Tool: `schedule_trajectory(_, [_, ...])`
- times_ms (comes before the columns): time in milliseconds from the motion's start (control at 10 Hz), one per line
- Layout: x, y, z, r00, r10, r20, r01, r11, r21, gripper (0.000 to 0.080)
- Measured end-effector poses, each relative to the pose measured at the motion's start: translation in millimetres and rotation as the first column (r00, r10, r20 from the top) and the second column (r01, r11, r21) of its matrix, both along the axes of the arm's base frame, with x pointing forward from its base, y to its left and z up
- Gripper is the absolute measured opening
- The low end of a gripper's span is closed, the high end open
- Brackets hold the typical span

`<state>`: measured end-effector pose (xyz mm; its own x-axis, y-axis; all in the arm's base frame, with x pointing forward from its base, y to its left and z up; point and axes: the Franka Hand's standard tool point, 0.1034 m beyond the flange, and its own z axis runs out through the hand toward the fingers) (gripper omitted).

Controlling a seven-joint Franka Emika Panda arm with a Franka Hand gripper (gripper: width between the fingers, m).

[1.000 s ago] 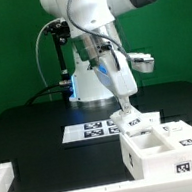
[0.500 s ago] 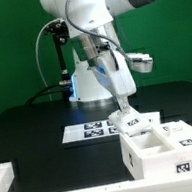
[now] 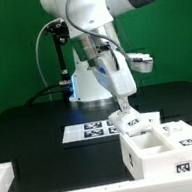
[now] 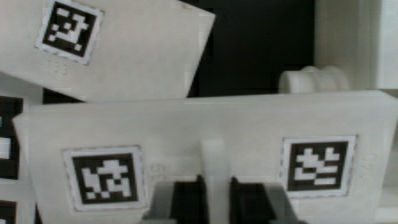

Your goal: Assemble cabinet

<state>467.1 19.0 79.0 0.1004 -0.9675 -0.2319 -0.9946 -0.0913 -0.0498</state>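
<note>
The cabinet (image 3: 161, 146), a white box-shaped body with tags, stands at the exterior view's lower right. My gripper (image 3: 122, 110) reaches down onto its back left top corner. In the wrist view a white panel (image 4: 196, 125) with two tags lies across just beyond the gripper (image 4: 215, 195). A thin white ridge (image 4: 214, 160) rises from that panel and runs in between the dark fingers (image 4: 175, 200), which are closed tight on it. Whether the panel is joined to the cabinet, I cannot tell.
The marker board (image 3: 88, 131) lies on the black table just behind the cabinet. A white block (image 3: 5, 180) sits at the exterior view's lower left. Another white tagged surface (image 4: 107, 45) and a white ribbed knob (image 4: 324, 78) show in the wrist view.
</note>
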Motion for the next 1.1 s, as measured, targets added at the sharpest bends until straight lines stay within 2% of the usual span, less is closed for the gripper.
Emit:
schedule_trajectory(200, [12.4,0.9,7.0,1.0,0.001,0.005,-0.001,1.0,0.015,0.0054])
schedule_trajectory(400, [18.9,4.2,3.1,1.0,0.011,0.013,-0.011,1.0,0.008,0.0051])
schedule_trajectory(500, [21.2,2.6,-0.9,0.999,0.022,0.029,-0.021,1.0,-0.01,0.0043])
schedule_trajectory(1100, [20.1,3.1,-2.1,0.999,0.023,0.025,-0.022,1.0,-0.009,0.0])
